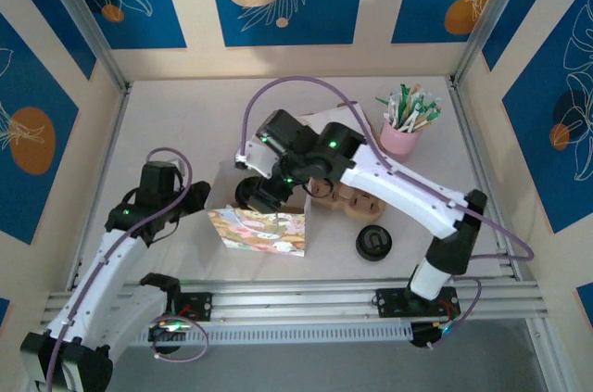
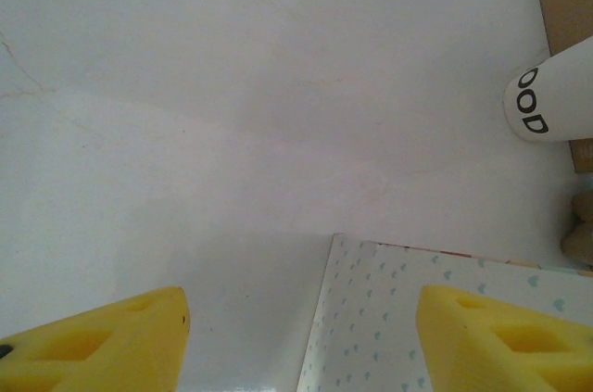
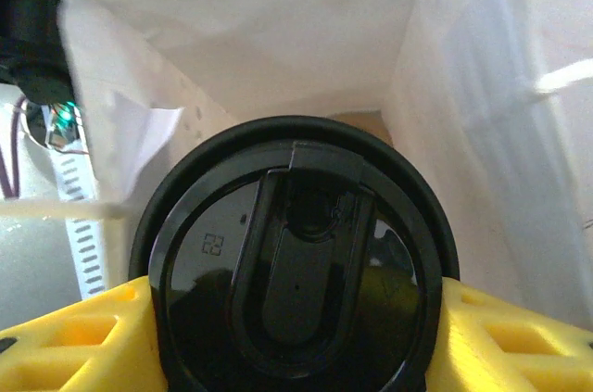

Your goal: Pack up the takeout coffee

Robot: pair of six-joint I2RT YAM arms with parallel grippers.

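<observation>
The right gripper (image 3: 292,297) was closed on the takeout coffee (image 3: 296,253), a paper cup that showed from above as a round black plastic lid with a raised sip flap. Its two yellow fingers (image 3: 69,341) pressed against opposite sides of the lid's rim, spread as far as the cup's width. The lid lay squarely between them, its far edge reaching past the fingertips. Beyond the fingertips stood the open mouth of the white-lined paper bag (image 3: 278,31), so the cup hung at the bag's opening with the pale inner walls rising ahead of it and to its right.

From the top camera the right gripper (image 1: 269,190) and the takeout coffee (image 1: 248,194) sat over the open mouth of the paper bag (image 1: 264,230), whose outside carried a colourful printed pattern. On the far side of those fingers lay a brown cardboard cup carrier (image 1: 338,199). A flat black lid (image 1: 373,244) rested well apart from them, and a pink cup of stirrers (image 1: 405,128) stood farther off.

The left gripper (image 1: 197,196) hovered near the bag's corner. In its own view the left gripper (image 2: 298,309) had its yellow fingers (image 2: 102,341) standing apart with nothing clamped between them. A bag panel (image 2: 389,327) printed with small hearts lay below the gap, nearer the right-hand finger, on the white table (image 2: 185,132).
</observation>
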